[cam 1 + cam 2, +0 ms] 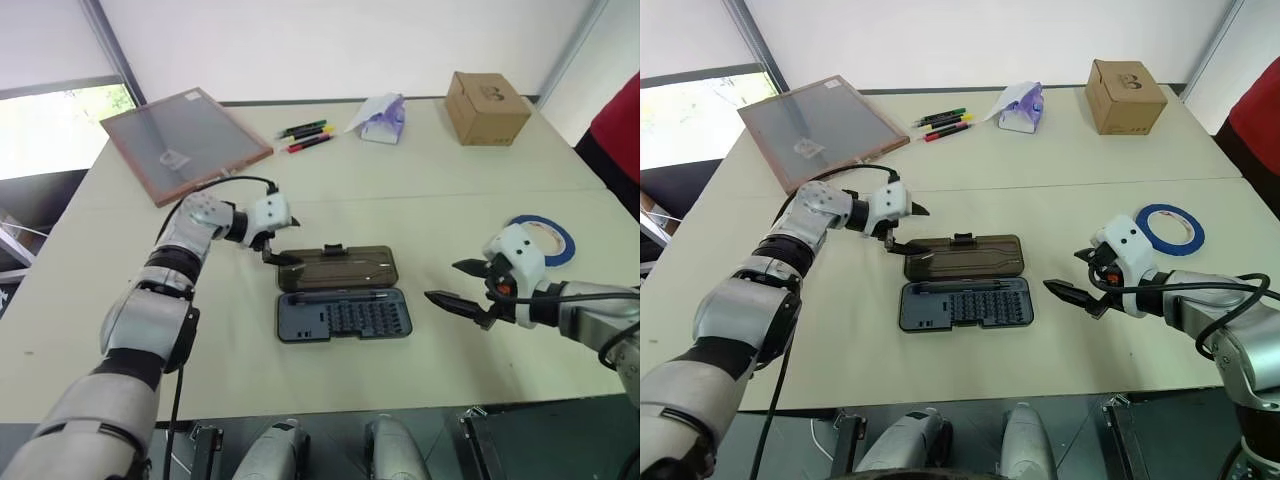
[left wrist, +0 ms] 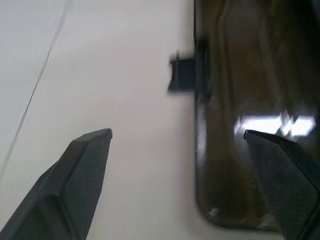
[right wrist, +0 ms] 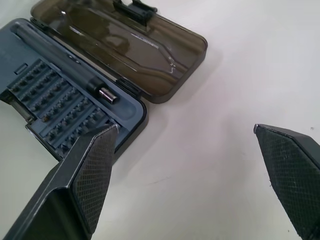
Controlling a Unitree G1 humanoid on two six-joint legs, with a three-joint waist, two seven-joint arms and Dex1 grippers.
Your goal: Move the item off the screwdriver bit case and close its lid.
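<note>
Head views: blue tape (image 1: 1170, 229) lies on table (image 1: 420, 190), well clear at approx 2 o'clock from bit case (image 1: 344, 316), so step 1 looks done; lid (image 1: 338, 268) lies flat open, closing left. L wrist view: left gripper (image 1: 281, 243) fingers spread, empty, at lid's 9 o'clock end. R wrist view: right gripper (image 1: 1077, 276) spread wide, empty, case at approx 10 o'clock.

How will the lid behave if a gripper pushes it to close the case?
The lid lies open flat beside the tray, joined along one long edge, so it would probably swing over rather than slide. Its glossy, reflective plastic looks stiff but slippery for the fingers. The thin case may shift on the smooth table.
</note>
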